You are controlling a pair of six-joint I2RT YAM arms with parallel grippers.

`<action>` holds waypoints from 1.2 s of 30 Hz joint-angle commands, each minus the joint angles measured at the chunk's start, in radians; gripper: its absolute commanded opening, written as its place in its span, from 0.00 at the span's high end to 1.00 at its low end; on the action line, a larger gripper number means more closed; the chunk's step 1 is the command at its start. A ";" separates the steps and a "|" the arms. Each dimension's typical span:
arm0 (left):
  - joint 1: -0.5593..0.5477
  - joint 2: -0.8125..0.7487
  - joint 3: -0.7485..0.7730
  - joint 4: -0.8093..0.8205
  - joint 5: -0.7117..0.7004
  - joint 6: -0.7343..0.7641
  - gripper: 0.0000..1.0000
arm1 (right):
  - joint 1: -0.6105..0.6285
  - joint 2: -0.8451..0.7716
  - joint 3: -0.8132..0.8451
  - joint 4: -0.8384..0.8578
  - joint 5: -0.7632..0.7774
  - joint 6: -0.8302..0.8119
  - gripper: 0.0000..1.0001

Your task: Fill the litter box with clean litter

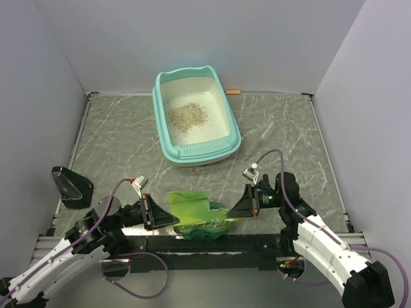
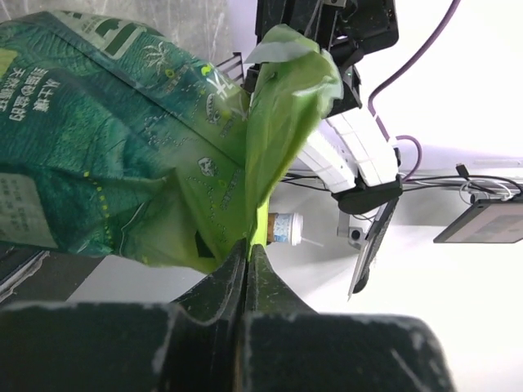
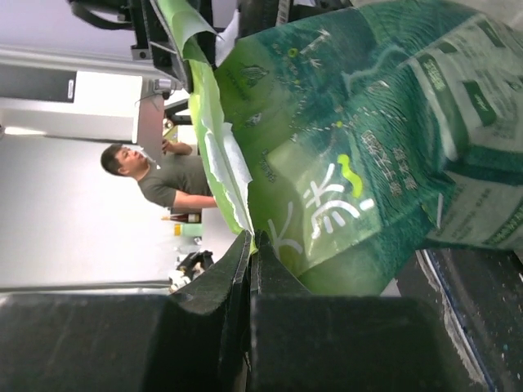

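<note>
Litter box (image 1: 195, 156) upper centre of top view, small litter (image 1: 188, 116) patch inside. Lower centre: bag (image 1: 196, 215), left gripper (image 1: 171, 218) and right gripper (image 1: 234, 210) both pinched tight on its edges.

Green printed bag (image 1: 199, 218) was noted at the near table edge, crumpled, with its top flap raised. Clear scoop (image 1: 266, 130) was seen lying on the dark marbled table (image 1: 115, 135), right of centre. Small orange item (image 1: 234, 92) was recorded against the back wall. Black wedge-shaped block (image 1: 69, 186) was observed at the left edge. A person (image 3: 159, 175) was glimpsed in the right wrist view's background.
</note>
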 commanded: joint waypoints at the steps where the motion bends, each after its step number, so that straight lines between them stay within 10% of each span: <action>1: 0.004 0.006 0.000 -0.259 0.086 -0.190 0.99 | -0.049 0.012 0.041 -0.213 0.031 -0.094 1.00; 5: 0.006 0.097 0.006 -0.228 0.101 -0.160 0.99 | -0.047 0.007 0.139 -0.440 0.095 -0.281 1.00; 14: 0.006 0.203 0.023 -0.181 0.097 -0.110 0.99 | -0.046 -0.054 0.383 -0.666 0.314 -0.632 0.40; 36: 0.007 0.249 0.107 -0.251 0.058 -0.044 0.99 | 0.644 0.210 0.808 -0.898 0.781 -1.174 0.41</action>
